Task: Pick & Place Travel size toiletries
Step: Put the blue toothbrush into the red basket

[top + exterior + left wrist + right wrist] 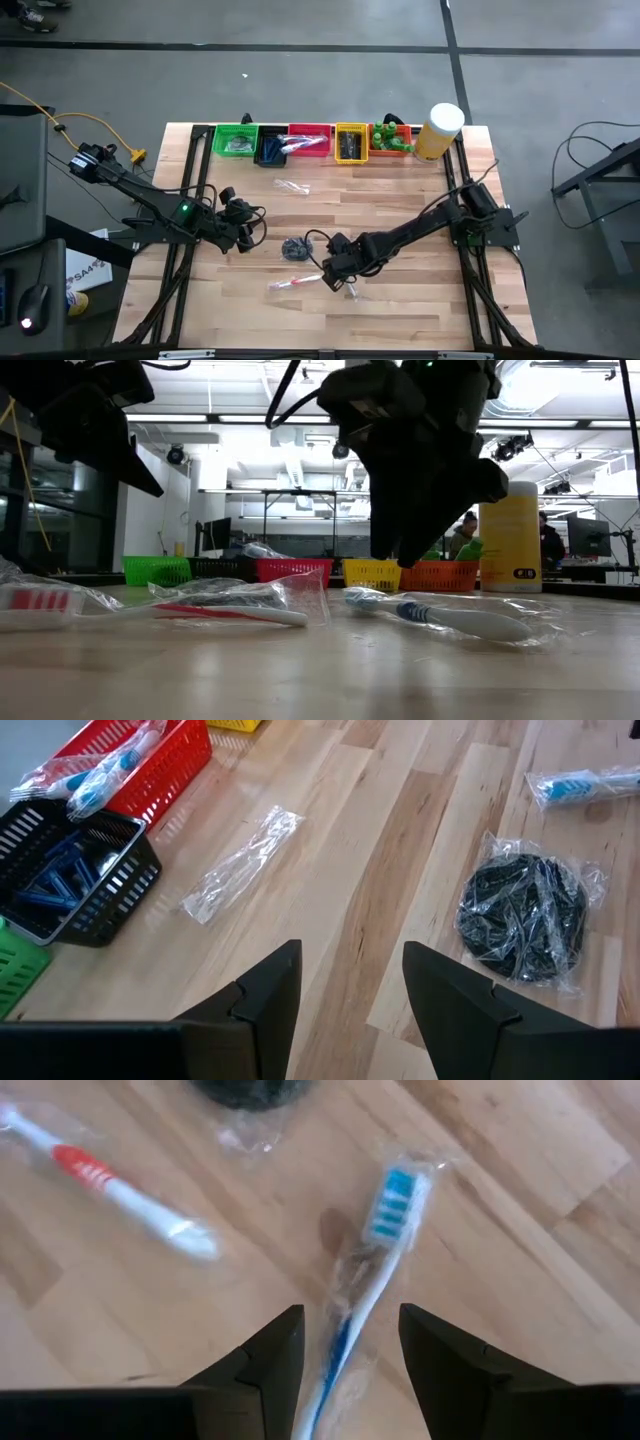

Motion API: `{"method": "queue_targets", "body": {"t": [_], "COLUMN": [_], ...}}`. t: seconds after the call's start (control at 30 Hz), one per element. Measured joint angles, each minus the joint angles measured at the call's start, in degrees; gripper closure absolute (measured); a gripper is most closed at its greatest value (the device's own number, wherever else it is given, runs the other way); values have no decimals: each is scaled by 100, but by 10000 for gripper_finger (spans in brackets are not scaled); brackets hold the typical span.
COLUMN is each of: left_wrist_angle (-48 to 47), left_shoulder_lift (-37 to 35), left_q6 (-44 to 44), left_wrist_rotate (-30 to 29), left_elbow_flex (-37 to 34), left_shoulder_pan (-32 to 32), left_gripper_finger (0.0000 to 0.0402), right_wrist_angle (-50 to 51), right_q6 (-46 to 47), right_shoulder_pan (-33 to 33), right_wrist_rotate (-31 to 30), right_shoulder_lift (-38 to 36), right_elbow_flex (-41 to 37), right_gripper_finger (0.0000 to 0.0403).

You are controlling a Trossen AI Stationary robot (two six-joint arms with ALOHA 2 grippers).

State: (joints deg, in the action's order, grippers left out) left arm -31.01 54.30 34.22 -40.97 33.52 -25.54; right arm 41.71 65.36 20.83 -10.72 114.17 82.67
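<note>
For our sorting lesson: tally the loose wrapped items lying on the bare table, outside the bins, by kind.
Toothbrushes: 2, red-and-white toothbrush and blue-and-white toothbrush
Dark bundle in clear wrap: 1
Clear-wrapped piece: 1
Total: 4

Bright ceiling lights glare in the low view; right wrist view blurred.

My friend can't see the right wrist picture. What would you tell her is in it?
The right gripper hangs open right over a wrapped blue toothbrush lying on the wooden table. A wrapped red-and-white toothbrush lies nearby.
</note>
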Motion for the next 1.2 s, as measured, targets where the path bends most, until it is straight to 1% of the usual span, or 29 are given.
{"method": "queue_targets", "body": {"t": [0.13, 0.2, 0.77, 0.83, 0.9, 1.03, 1.1, 1.2], "left_wrist_angle": [-2, -2, -6, -20, -35, -62, -68, -69], "left_shoulder_lift": [0, 0, -1, -2, -2, -2, -1, -2], "left_q6": [-2, -2, -10, 1, 6, 16, 33, 35], "left_wrist_rotate": [24, 31, 47, 50, 56, 110, 161, 157], "left_elbow_flex": [0, 0, 4, 4, 4, 4, 4, 4], "left_shoulder_pan": [0, 0, 0, 0, 0, 0, 0, 0], "left_gripper_finger": [226, 226, 226, 226, 226, 226, 226, 226], "right_wrist_angle": [-23, -142, -7, 1, 32, 77, 84, 144], "right_q6": [-48, -50, 90, 97, 96, 275, 285, 254], "right_shoulder_pan": [19, 23, 89, 89, 82, 84, 64, 45], "right_wrist_rotate": [-134, -150, -257, -254, -244, -418, -412, -386], "right_shoulder_lift": [137, 200, 735, 814, 820, 830, 833, 833], "right_elbow_flex": [-13, -4, 24, 22, 17, 2, 2, 4], "right_gripper_finger": [245, 245, 247, 259, 282, 347, 378, 383]}}
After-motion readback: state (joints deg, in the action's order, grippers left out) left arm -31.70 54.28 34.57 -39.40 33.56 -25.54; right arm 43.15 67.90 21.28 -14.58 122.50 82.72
